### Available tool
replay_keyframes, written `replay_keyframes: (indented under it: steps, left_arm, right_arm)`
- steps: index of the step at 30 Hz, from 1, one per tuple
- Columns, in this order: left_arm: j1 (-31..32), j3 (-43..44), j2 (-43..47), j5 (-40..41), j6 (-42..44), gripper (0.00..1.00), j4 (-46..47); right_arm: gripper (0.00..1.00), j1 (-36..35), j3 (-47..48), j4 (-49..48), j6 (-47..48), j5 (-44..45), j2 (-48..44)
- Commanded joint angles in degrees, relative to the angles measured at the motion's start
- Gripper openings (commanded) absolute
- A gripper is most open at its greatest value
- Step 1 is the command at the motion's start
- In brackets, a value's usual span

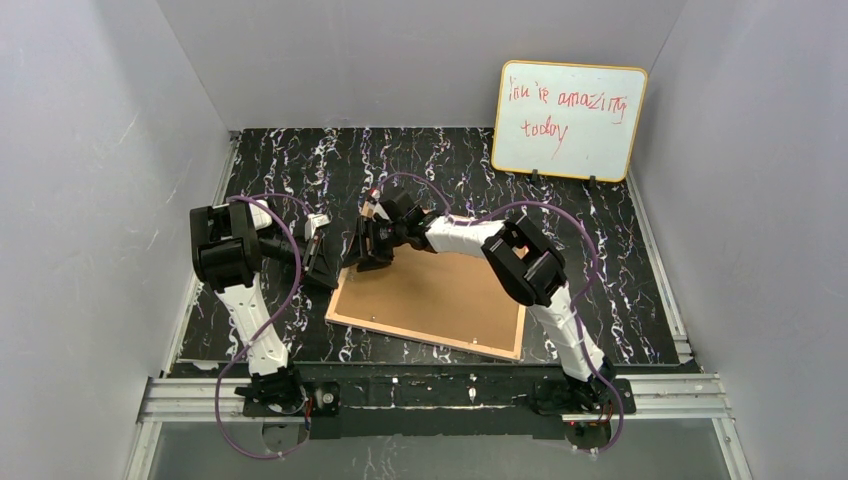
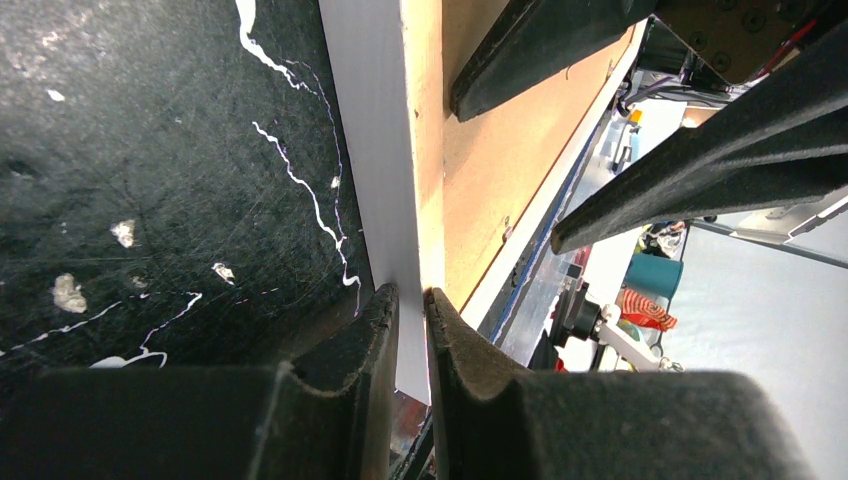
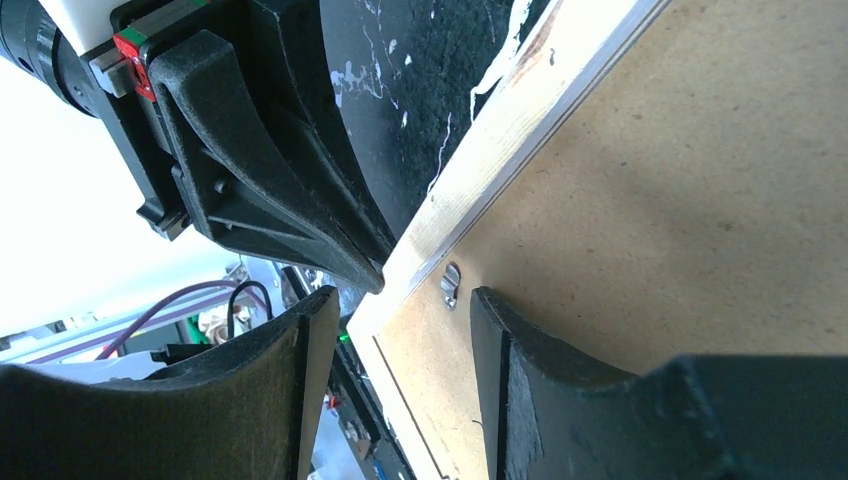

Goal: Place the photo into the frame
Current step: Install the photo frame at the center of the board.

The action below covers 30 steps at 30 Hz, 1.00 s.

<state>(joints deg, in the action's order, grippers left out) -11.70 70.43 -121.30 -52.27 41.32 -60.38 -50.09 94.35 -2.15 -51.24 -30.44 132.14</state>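
Between the left fingers (image 2: 345, 375), drawn nearly shut, sits the thin white rim of the large rectangular picture frame (image 2: 385, 150), tan wood back upward on the black marbled desk (image 1: 600, 200) — a pinch that likely steadies that corner. Just beside them the right fingers (image 3: 300, 385) stand half open, holding nothing, with a small metal turn clip (image 3: 450, 286) just off their tips, probably to work it; the photo is not in view — possibly under the brown backing board (image 1: 430, 295).

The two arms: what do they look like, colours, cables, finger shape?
Both the left arm and the right arm have white link shells with black joint housings. A purple cable loops along each. The fingers are black, rough-textured and curved to a narrow tip. The left gripper carries a small red mark.
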Motion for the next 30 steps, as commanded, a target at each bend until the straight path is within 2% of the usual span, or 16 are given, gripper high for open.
replay_keyframes:
  steps: [1, 30]
  left_arm:
    - [1.18, -0.72, 0.44, 6.61, 2.62, 0.14, 5.30]
    - [1.16, -0.23, 0.17, 6.60, 2.97, 0.13, 5.18]
  right_arm:
    - [0.60, -1.11, 1.63, -0.22, -0.41, -0.34, 2.62]
    - [0.57, -2.03, 2.82, -1.45, -2.72, -3.73, 4.76]
